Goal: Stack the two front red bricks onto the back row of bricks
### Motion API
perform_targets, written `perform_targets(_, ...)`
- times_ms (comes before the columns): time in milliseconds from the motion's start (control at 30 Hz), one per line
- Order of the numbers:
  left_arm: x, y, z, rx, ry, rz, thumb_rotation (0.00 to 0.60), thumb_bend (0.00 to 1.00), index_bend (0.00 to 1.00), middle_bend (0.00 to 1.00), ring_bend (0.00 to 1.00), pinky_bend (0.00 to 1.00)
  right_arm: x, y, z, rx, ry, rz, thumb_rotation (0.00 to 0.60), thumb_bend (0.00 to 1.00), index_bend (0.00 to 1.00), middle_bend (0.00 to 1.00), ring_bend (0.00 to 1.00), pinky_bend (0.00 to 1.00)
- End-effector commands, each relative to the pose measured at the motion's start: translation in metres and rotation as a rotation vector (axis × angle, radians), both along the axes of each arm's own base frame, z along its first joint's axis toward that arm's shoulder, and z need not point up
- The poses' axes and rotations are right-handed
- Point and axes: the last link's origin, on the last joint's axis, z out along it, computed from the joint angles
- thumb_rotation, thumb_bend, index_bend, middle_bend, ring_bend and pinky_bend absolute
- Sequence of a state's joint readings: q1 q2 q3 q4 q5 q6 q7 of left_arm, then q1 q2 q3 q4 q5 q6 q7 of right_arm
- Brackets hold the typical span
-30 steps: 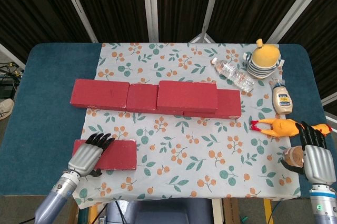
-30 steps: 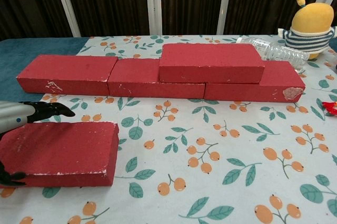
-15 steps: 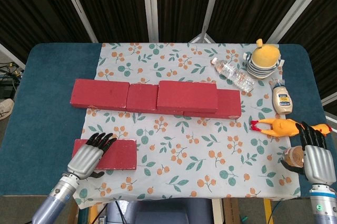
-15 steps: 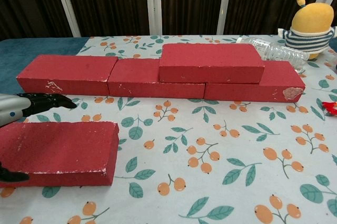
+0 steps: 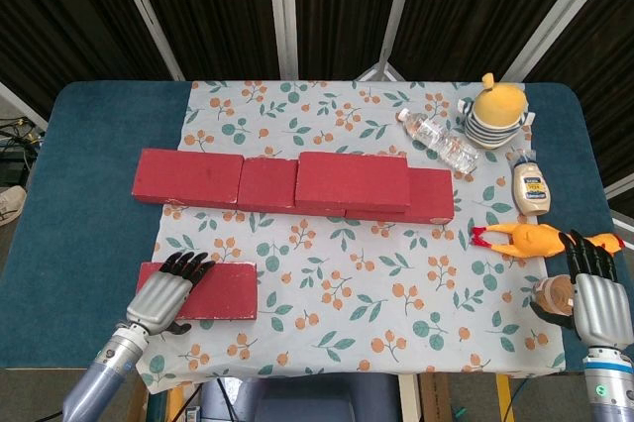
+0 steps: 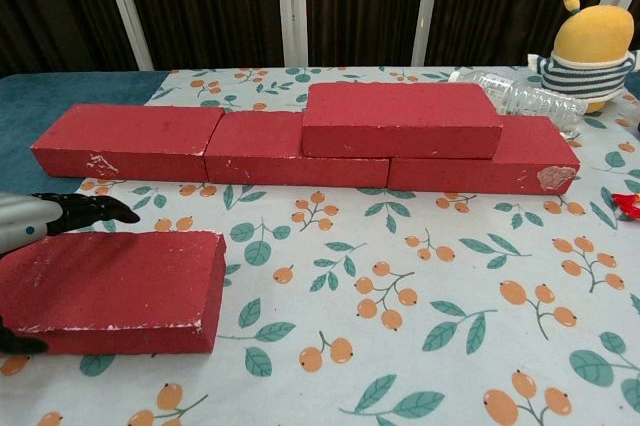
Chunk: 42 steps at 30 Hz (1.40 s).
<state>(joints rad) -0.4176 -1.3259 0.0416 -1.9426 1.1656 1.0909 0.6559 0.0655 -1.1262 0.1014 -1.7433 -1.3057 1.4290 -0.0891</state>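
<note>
Plainly, the front red brick (image 5: 208, 290) lay flat on the worktop's floral cloth (image 5: 347, 273), matte with whitish scuffs along its edges; the left hand (image 5: 166, 295) clasped its left end, fingers over the top, thumb below; the back row of bricks (image 5: 292, 182) carried one stacked brick (image 5: 353, 180); the right hand (image 5: 589, 295) rested near the worktop's edge, fingers extended, its grip unclear.

Open floral cloth (image 5: 347, 263) lies between the back brick row (image 5: 287, 184) and the front edge. Right of the row, bottle (image 5: 438, 141), plush toy (image 5: 495, 110), sauce bottle (image 5: 531, 188) and rubber chicken (image 5: 525, 238) crowd the passage.
</note>
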Motion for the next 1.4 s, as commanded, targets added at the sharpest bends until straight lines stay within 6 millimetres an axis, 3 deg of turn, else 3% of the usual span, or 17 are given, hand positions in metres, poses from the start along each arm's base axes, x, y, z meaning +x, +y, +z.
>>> perform_targets(33, -0.001, 0.007, -0.003, 0.002, 0.023, 0.023, 0.600, 0.00, 0.00, 0.00, 0.00, 0.00, 0.000, -0.001, 0.000, 0.003, 0.001, 0.001, 0.600, 0.06, 0.00, 0.00, 0.00, 0.00)
perform_targets(333, -0.002, 0.019, -0.007, -0.012, 0.094, 0.047, 0.600, 0.00, 0.00, 0.00, 0.00, 0.00, 0.000, 0.000, -0.001, 0.008, 0.013, -0.008, 0.600, 0.06, 0.00, 0.00, 0.00, 0.00)
perform_targets(533, -0.001, 0.022, -0.006, 0.015, 0.128, 0.060, 0.600, 0.00, 0.00, 0.00, 0.00, 0.06, -0.001, -0.002, -0.003, 0.021, 0.021, -0.016, 0.600, 0.06, 0.00, 0.00, 0.00, 0.00)
perform_targets(633, -0.001, 0.025, -0.007, 0.026, 0.156, 0.061, 0.600, 0.00, 0.00, 0.05, 0.02, 0.12, -0.002, -0.003, -0.003, 0.016, 0.023, -0.021, 0.600, 0.06, 0.00, 0.00, 0.00, 0.00)
perform_targets(800, 0.002, 0.029, -0.007, 0.046, 0.178, 0.048, 0.600, 0.00, 0.04, 0.17, 0.15, 0.22, -0.002, -0.003, -0.003, 0.011, 0.025, -0.025, 0.600, 0.06, 0.00, 0.00, 0.00, 0.00)
perform_targets(1233, 0.016, 0.057, -0.001, 0.003, 0.260, 0.030, 0.600, 0.00, 0.22, 0.36, 0.24, 0.26, -0.001, -0.002, -0.003, 0.017, 0.032, -0.027, 0.600, 0.06, 0.00, 0.00, 0.00, 0.00)
perform_targets(1400, 0.030, 0.070, 0.012, -0.021, 0.251, -0.003, 0.600, 0.00, 0.24, 0.37, 0.26, 0.26, -0.002, -0.003, -0.004, 0.023, 0.035, -0.031, 0.600, 0.06, 0.00, 0.00, 0.00, 0.00)
